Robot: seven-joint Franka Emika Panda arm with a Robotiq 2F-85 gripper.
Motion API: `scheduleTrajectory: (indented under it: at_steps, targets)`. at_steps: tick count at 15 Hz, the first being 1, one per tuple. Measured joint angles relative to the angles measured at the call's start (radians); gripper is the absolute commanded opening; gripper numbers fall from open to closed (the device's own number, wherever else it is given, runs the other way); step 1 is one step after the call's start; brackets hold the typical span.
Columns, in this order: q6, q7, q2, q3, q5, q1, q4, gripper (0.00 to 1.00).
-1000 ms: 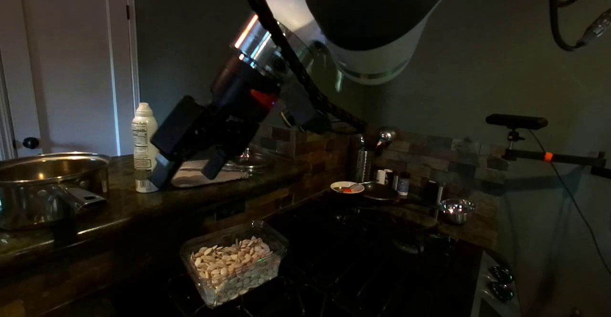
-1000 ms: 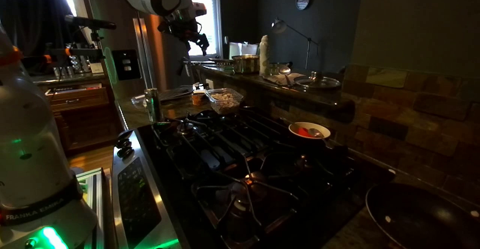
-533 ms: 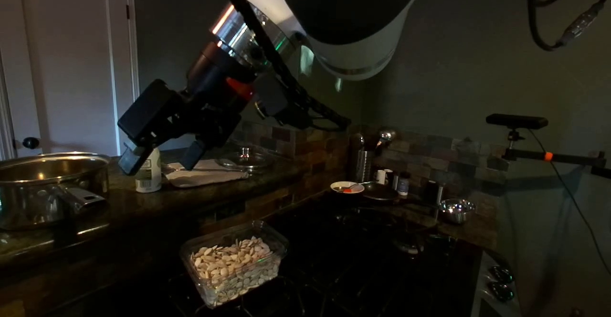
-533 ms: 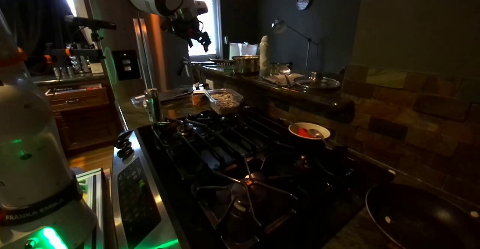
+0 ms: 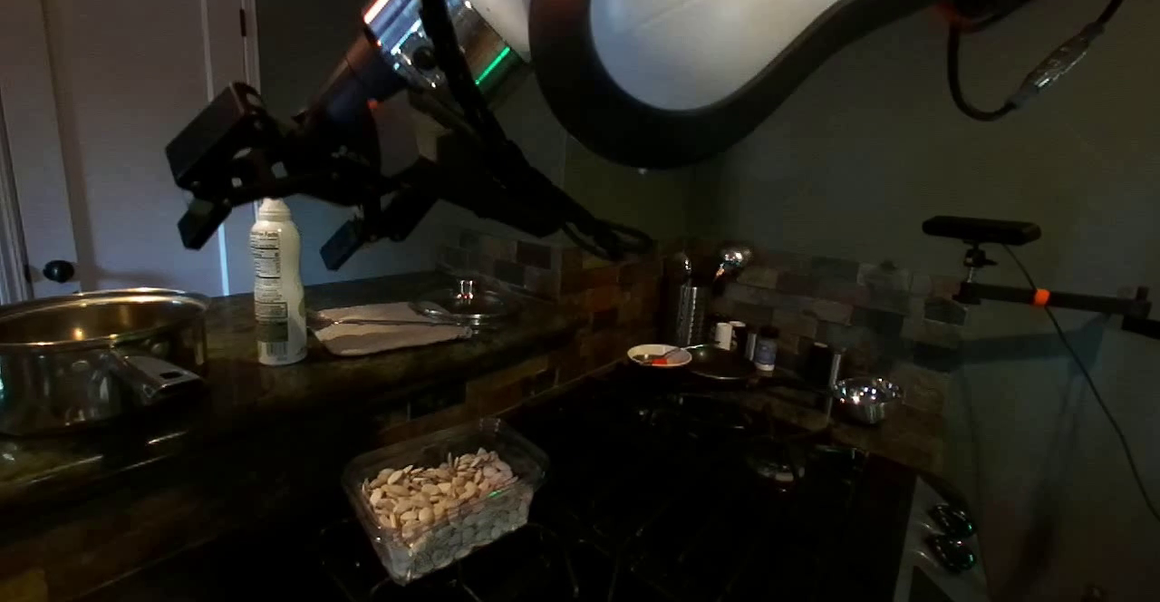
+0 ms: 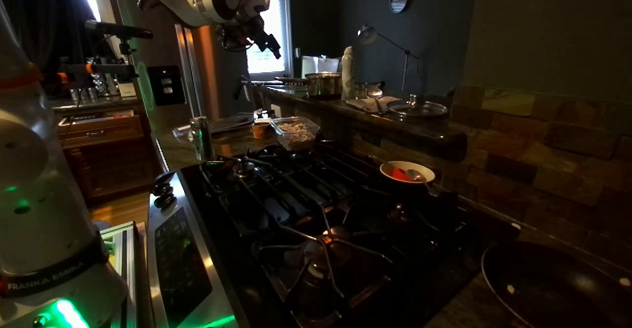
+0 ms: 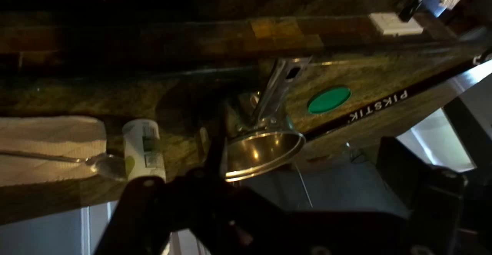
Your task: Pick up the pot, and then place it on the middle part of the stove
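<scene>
Wrist view: the stainless-steel saucepan (image 7: 265,147) is found ahead of the robot's fingers (image 7: 216,155), part of its rim being hidden behind the finger at picture left. It is stood upright on the raised stone ledge (image 5: 240,380), untouched. In an exterior view the gripper (image 5: 263,244) is held above the level of the rim and to picture right of it, and a move further up and toward the saucepan is judged to come next. The fingers are spread wide and nothing is pinched between them; the white capped bottle (image 5: 279,303) is seen past the gap, near the saucepan, and could be knocked if the descent were made too soon.

The saucepan's long axis is given by its straight handle (image 7: 279,88). In the wrist view the free end is pointed up the picture and slightly right, away from the gripper; on the ledge, it is aimed at the edge on the side of the black gas stove (image 6: 303,182). The handle's line is crossed, as far as can be judged, by the line along which the fingers would close, so a pinch across it seems suited. Whether the wrist's tilt is matched to the handle's slope cannot be told. Lift and placement are not yet done.
</scene>
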Motion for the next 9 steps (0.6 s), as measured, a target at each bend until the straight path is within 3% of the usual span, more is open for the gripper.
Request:
scheduleTrajectory:
  at_steps: [5, 9]
  targets:
    - [-0.028, 0.26, -0.035, 0.199, -0.419, -0.213, 0.089, 1.0]
    - [-0.233, 0.425, -0.035, 0.394, -0.734, -0.333, 0.186, 1.0]
